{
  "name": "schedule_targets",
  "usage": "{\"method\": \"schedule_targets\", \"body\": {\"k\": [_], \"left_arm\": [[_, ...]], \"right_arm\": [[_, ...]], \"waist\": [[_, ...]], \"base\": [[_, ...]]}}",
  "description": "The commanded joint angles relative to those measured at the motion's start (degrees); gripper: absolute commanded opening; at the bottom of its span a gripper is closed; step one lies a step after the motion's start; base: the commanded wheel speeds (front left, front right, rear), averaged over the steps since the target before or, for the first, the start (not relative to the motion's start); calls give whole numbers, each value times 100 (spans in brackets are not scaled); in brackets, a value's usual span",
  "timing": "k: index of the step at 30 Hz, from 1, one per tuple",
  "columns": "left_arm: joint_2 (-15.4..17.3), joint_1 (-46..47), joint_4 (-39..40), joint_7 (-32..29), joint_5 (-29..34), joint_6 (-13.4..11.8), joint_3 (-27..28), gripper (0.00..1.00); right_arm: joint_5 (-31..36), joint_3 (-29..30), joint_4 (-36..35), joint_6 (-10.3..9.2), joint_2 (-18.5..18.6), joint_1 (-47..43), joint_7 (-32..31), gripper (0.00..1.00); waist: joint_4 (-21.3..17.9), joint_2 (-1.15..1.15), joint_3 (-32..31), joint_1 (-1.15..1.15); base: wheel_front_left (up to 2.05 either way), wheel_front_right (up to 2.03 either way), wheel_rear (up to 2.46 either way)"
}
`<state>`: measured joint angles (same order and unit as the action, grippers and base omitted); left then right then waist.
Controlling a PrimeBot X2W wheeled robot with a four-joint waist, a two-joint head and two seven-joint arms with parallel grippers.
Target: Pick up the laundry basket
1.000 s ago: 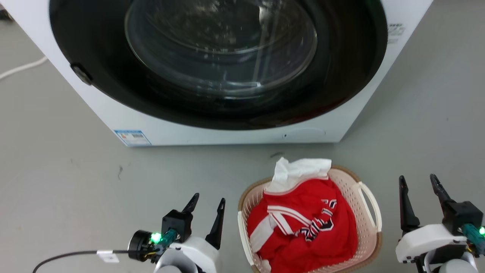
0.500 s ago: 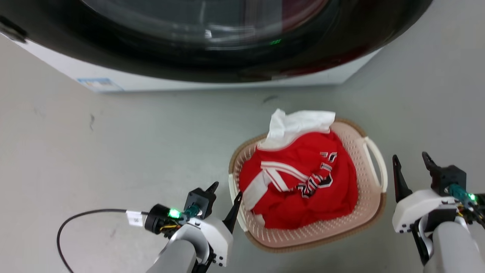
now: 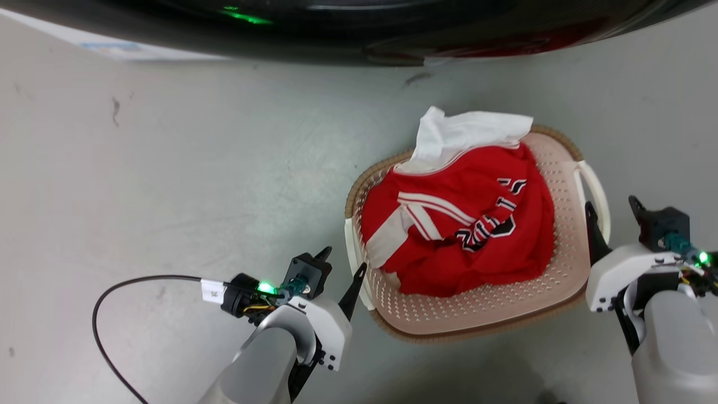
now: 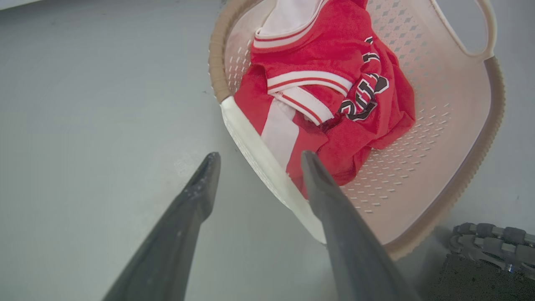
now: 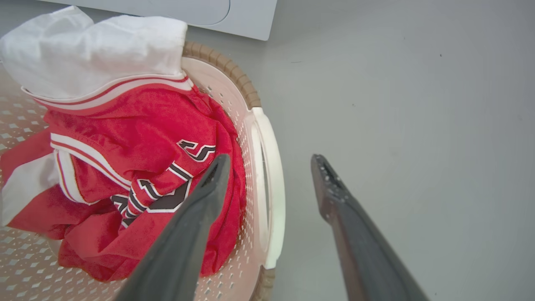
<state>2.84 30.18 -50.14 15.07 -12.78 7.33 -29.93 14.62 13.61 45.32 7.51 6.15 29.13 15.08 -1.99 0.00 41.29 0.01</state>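
The left gripper [image 3: 343, 261] is open, a finger on each side of the left handle [image 4: 259, 154] of the laundry basket [image 3: 477, 314], which sits on the floor [image 3: 196, 168] between both arms. The right gripper [image 3: 611, 203], also open, straddles the right handle [image 5: 271, 184]. I can't quite tell how low either reaches. The right's inner finger might pinch the red jersey [image 3: 460, 224] instead, and a one-sided hold would tip the load out.

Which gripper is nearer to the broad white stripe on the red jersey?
Left. The left gripper straddles one handle of the laundry basket, beside the white stripe; the right gripper straddles the opposite handle, across the red jersey.
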Motion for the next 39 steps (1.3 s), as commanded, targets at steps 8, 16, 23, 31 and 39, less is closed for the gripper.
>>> {"method": "schedule_targets", "body": {"k": [8,16,23,31,39], "left_arm": [[6,261,-117,15,-40,9,-206,100],[14,394,-210,8,-154,9,-418,100],[16,595,-286,0,-211,10,-554,100],[19,783,-302,0,-268,2,-609,100],[6,811,-256,3,-336,26,-780,0]], "right_arm": [[282,211,342,-4,76,437,14,100],[524,443,620,-4,32,670,14,100],[698,513,799,-4,13,888,14,100],[885,483,1065,-4,1,1133,14,0],[983,426,1479,-6,-43,1183,-14,0]], "waist": [[99,0,436,-1],[74,0,662,-1],[73,0,911,-1],[82,0,1054,-1],[98,0,932,-1]], "base": [[0,0,0],[0,0,0],[0,0,0],[0,0,0],[0,0,0]]}}
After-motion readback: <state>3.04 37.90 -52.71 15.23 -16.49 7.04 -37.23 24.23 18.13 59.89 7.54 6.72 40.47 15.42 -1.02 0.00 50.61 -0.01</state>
